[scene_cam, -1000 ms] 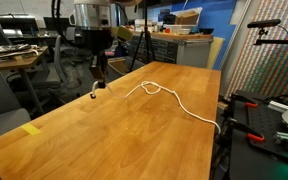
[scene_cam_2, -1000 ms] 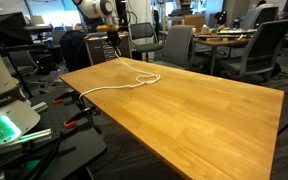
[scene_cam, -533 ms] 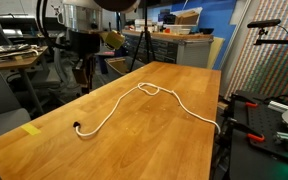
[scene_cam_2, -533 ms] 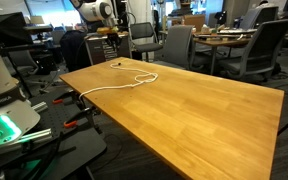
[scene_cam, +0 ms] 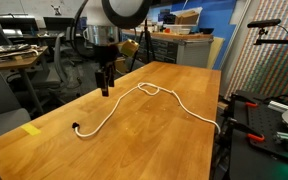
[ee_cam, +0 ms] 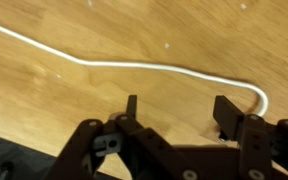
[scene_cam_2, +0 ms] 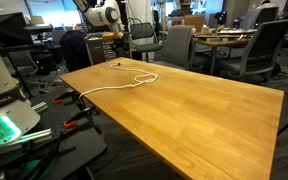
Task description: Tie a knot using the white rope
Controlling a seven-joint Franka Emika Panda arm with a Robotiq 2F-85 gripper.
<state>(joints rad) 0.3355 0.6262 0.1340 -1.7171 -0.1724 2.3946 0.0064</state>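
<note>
Hovering over surface (scene_cam: 169,140) with gripper (scene_cam: 105,88) spread, empty. Noting rope (scene_cam: 144,90) lying slack, loosely looped mid-length, unknotted. Probably needing a pinch near the end, then threading through loop.

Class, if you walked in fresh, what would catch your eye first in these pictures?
First, the white rope snaking across the wooden table, with a loose loop midway and its black tip near the front. Next, the gripper hanging above the table's edge beside the rope, jaws open and empty.
</note>
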